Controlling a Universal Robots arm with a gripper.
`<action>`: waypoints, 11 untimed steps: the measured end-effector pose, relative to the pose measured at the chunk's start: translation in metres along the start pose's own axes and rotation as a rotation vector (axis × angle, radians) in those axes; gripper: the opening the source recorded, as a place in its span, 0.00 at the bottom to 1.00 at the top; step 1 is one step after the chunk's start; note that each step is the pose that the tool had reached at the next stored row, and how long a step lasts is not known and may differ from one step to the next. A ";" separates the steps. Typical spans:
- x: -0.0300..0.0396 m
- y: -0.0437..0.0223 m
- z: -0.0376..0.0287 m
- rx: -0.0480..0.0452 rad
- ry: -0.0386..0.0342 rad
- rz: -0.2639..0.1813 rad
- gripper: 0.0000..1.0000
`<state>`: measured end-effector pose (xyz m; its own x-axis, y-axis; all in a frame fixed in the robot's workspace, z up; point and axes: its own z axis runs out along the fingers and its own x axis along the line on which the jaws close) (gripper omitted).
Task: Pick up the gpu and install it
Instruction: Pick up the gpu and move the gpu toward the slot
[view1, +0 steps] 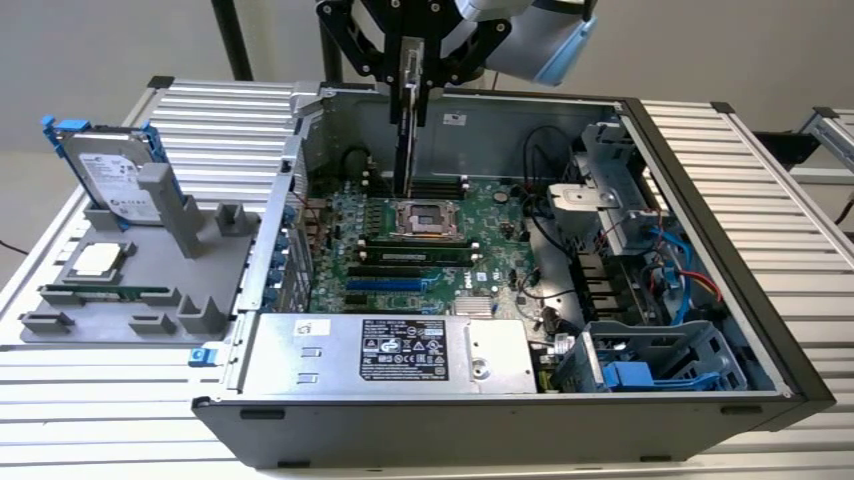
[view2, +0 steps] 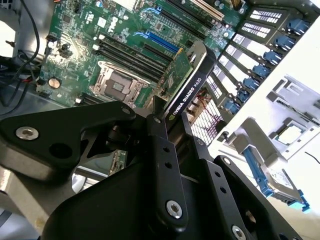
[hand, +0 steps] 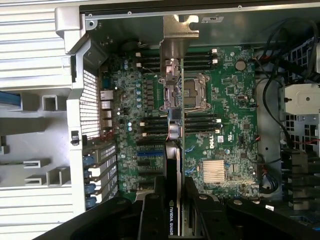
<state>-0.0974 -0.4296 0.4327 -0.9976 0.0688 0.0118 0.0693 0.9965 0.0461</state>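
Gripper (view1: 412, 75) is clamped on the gpu (view1: 404, 150), which hangs edge-on over the motherboard (view1: 505, 245) at 12 o'clock in the exterior view, above the socket (view1: 427, 215); good seating likely needs it kept square and lined up with the slots (view1: 383, 285) at 7 o'clock of that socket.

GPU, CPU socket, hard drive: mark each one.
GPU (view2: 190, 95), second wrist view, on its black shroud edge.
CPU socket (view1: 430, 220), exterior view, on the socket's middle.
Hard drive (view1: 110, 175), exterior view, on its labelled silver face.
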 end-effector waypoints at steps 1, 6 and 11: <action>0.0000 0.0000 0.0000 0.0000 0.0000 0.000 0.00; -0.0001 0.0000 0.0000 0.0000 0.0000 0.000 0.00; -0.0007 0.0001 0.0000 0.0000 0.0000 0.000 0.00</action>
<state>-0.0967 -0.4296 0.4327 -0.9976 0.0688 0.0119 0.0693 0.9965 0.0461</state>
